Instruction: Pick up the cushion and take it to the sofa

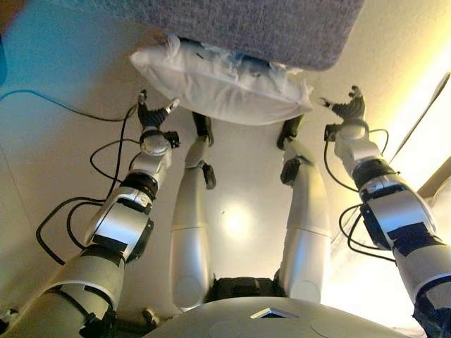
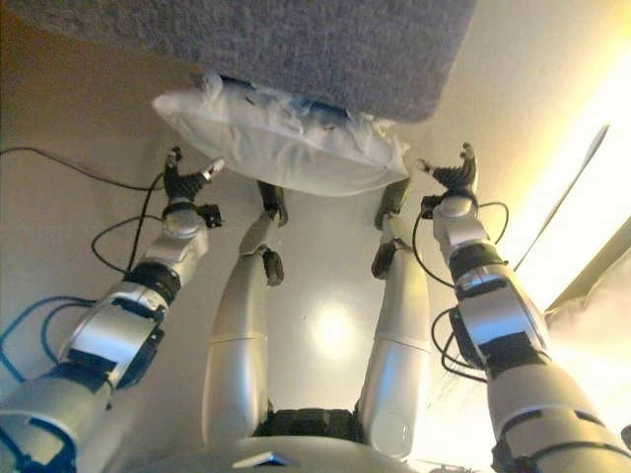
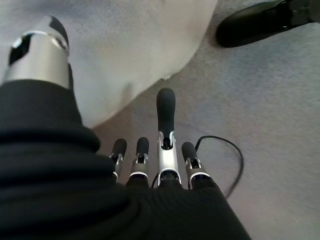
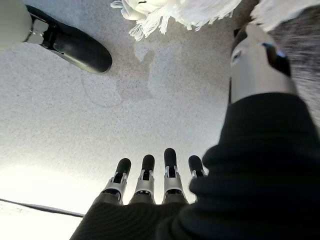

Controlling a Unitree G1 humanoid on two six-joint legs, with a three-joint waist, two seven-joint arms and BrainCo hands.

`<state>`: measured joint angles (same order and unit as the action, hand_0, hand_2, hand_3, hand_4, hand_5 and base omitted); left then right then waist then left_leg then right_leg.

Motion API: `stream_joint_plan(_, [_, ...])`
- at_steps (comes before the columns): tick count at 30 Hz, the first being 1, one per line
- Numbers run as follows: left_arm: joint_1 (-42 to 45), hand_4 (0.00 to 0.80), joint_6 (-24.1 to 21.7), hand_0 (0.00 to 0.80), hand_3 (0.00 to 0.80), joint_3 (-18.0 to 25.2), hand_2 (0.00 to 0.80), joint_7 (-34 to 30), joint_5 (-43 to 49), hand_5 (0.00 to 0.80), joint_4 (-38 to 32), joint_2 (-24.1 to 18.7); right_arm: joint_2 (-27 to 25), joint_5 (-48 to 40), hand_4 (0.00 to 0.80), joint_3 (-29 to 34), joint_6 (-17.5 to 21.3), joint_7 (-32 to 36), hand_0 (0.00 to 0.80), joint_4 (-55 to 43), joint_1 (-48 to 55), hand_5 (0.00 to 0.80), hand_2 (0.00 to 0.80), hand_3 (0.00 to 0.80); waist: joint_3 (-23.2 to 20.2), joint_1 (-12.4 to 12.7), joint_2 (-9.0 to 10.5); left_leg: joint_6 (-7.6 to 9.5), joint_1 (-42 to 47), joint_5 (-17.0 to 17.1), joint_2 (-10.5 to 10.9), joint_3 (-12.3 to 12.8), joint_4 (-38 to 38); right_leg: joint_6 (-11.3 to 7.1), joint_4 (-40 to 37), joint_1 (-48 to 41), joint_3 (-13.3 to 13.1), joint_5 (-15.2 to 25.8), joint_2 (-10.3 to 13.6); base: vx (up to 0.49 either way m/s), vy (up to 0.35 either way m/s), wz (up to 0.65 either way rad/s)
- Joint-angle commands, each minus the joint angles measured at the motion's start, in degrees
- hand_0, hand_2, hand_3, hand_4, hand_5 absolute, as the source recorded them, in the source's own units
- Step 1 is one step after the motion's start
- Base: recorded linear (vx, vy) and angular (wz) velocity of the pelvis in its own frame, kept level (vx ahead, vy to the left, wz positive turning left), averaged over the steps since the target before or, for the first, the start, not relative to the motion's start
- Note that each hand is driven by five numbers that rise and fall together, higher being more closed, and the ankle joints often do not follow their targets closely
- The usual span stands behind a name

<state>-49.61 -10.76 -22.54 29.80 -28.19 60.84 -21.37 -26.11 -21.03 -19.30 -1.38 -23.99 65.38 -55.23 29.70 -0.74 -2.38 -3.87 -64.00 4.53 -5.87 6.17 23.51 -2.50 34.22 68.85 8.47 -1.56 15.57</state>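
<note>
A white cushion (image 1: 225,81) with a fringed edge lies on the floor against the base of the grey sofa (image 1: 268,24). My left hand (image 1: 153,116) hovers just off the cushion's left end, fingers straight, holding nothing. The left wrist view shows the cushion (image 3: 135,45) close beyond its fingers (image 3: 166,110). My right hand (image 1: 347,109) is off the cushion's right end, open and empty. The right wrist view shows the hand (image 4: 155,175) over bare floor, with the cushion's fringe (image 4: 175,12) a short way ahead. Neither hand touches the cushion.
Black cables (image 1: 106,151) loop on the pale floor beside my left arm, and a thin blue cable (image 1: 56,102) runs at the left. A pale furniture edge (image 1: 437,176) stands at the right.
</note>
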Motion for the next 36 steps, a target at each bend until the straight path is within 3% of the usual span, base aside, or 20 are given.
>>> stream_joint_plan(1, [-2.3, 0.0, -2.4, 0.0, 0.0, 1.5, 0.0, -3.7, -2.9, 0.0, 3.1, -4.7, -5.7, 2.7, 0.0, -4.4, 0.4, 2.3, 0.0, 0.9, -1.0, 0.0, 0.0, 0.0, 0.1, -0.4, -2.52, -1.1, -3.5, -8.1, -2.3, -0.9, 9.8, -5.33, -1.5, 0.8, -6.1, 1.8, 1.1, 0.015, 0.1, 0.01])
stream_joint_plan(3, [-4.5, 0.0, -3.1, 0.0, 0.0, 1.1, 0.0, -5.1, -3.9, 0.0, 4.4, -5.7, -6.7, 3.1, 0.0, -5.4, 0.9, 3.3, 0.0, 1.3, -2.7, 0.0, 0.0, 0.0, 0.1, -0.8, -2.9, -0.75, -6.7, -6.9, -2.4, -0.4, 11.0, -4.93, -0.2, 4.2, -6.7, 3.1, 1.3, -0.019, 0.088, 0.01])
stream_joint_plan(14, [-7.9, 0.0, -3.1, 0.0, 0.0, -1.5, 0.0, -6.7, -3.8, 0.0, -3.6, -8.4, -10.4, 2.5, 0.0, -9.6, 4.5, 5.3, 0.0, -4.5, -9.3, 0.0, 0.0, 0.0, 0.1, -0.6, -4.25, -0.75, -18.2, -8.6, -3.5, -0.7, 18.3, -5.11, 9.0, 15.8, -9.1, 1.4, 1.6, 0.0, 0.039, 0.02])
stream_joint_plan(15, [-8.2, 0.0, -3.3, 0.0, 0.0, -1.7, 0.0, -7.1, -3.2, 0.0, -3.6, -8.5, -10.1, -6.3, 0.0, -9.5, 3.7, 7.7, 0.0, -4.4, -9.8, 0.0, 0.0, 0.0, 0.1, -0.6, -4.3, -0.78, -18.9, -8.8, -3.6, -0.7, 18.9, -5.08, 9.6, 16.4, -9.3, 1.2, 1.6, 0.0, 0.0, 0.0])
stream_joint_plan(16, [-8.9, 0.0, -4.1, 0.0, 0.0, -2.3, 0.0, -7.5, -2.5, 0.0, -2.8, -7.7, -8.3, -1.6, 0.0, -8.5, 7.8, 7.2, 0.0, -3.0, -10.1, 0.0, 0.0, 0.0, 0.1, -0.4, -4.56, -0.95, -20.3, -9.2, -3.7, -0.8, 20.2, -5.01, 11.0, 17.5, -9.7, 0.8, 1.4, -0.007, 0.031, 0.02])
stream_joint_plan(17, [-9.2, 0.0, -4.3, 0.0, 0.0, -2.7, 0.0, -7.6, -2.3, 0.0, -2.8, -7.5, -8.7, 0.2, 0.0, -8.8, 4.8, 5.5, 0.0, -3.4, -10.0, 0.0, 0.0, 0.0, 0.1, -0.5, -4.6, -0.94, -21.1, -9.6, -3.7, -0.9, 21.2, -5.07, 11.9, 18.4, -9.8, 0.7, 1.4, -0.009, 0.031, 0.02])
stream_joint_plan(22, [-11.2, 0.0, -0.7, 0.0, 0.0, -4.2, 0.0, -8.3, -3.0, 0.0, -7.2, -13.0, -16.3, -5.3, 0.0, -9.9, 6.8, 12.5, 0.0, -12.5, -5.8, 0.0, 0.0, 0.0, 0.1, -1.2, -2.66, -0.58, -25.9, -11.1, -5.1, -2.2, 25.4, -5.01, 14.3, 21.1, -8.9, -0.5, 2.1, 0.017, -0.005, 0.02])
stream_joint_plan(28, [-11.1, 0.0, 0.9, 0.0, 0.0, -4.5, 0.0, -8.7, -3.9, 0.0, -9.1, -14.5, -18.6, -6.2, 0.0, -9.9, 6.1, 16.3, 0.0, -16.2, -3.5, 0.0, 0.0, 0.0, 0.1, -1.4, -1.48, -0.56, -25.9, -12.0, -5.3, -2.2, 25.7, -4.68, 14.8, 21.1, -8.8, -1.5, 2.9, 0.059, -0.019, -0.04])
stream_joint_plan(29, [-10.5, 0.0, 1.0, 0.0, 0.0, -4.6, 0.0, -8.9, -4.1, 0.0, -9.4, -14.5, -18.7, -5.2, 0.0, -10.0, 5.7, 16.4, 0.0, -16.3, -2.9, 0.0, 0.0, 0.0, 0.1, -1.4, -1.42, -1.21, -25.9, -13.9, -5.4, -2.8, 27.6, -5.22, 16.8, 21.1, -9.3, -3.3, 2.9, 0.103, -0.02, -0.06])
stream_joint_plan(31, [-10.2, 0.0, 1.3, 0.0, 0.0, -4.6, 0.0, -9.3, -4.1, 0.0, -9.7, -14.9, -19.4, 0.4, 0.0, -10.4, 4.9, 14.1, 0.0, -16.1, -2.4, 0.0, 0.0, 0.0, 0.1, -1.3, -1.22, -1.23, -25.9, -13.9, -5.6, -2.9, 27.6, -5.21, 16.9, 21.1, -9.3, -3.4, 3.1, 0.061, -0.018, -0.05])
stream_joint_plan(33, [-9.4, 0.0, 1.5, 0.0, 0.0, -5.1, 0.0, -9.6, -4.4, 0.0, -9.9, -15.4, -21.3, 8.6, 0.0, -12.1, 2.7, 5.1, 0.0, -15.5, -2.0, 0.0, 0.0, 0.0, 0.1, -1.4, -1.08, -1.12, -25.9, -13.9, -5.9, -3.0, 27.8, -5.24, 17.0, 21.1, -9.2, -3.3, 3.3, 0.035, -0.03, -0.03])
stream_joint_plan(36, [-7.6, 0.0, 1.3, 0.0, 0.0, -5.1, 0.0, -9.6, -4.3, 0.0, -10.7, -17.1, -25.2, 7.8, 0.0, -10.7, 1.5, -2.0, 0.0, -17.1, -0.6, 0.0, 0.0, 0.0, 0.1, -1.5, 0.06, -1.02, -25.9, -13.9, -6.0, -3.3, 27.4, -5.66, 17.1, 21.1, -8.7, -3.1, 3.6, 0.023, -0.067, -0.03])
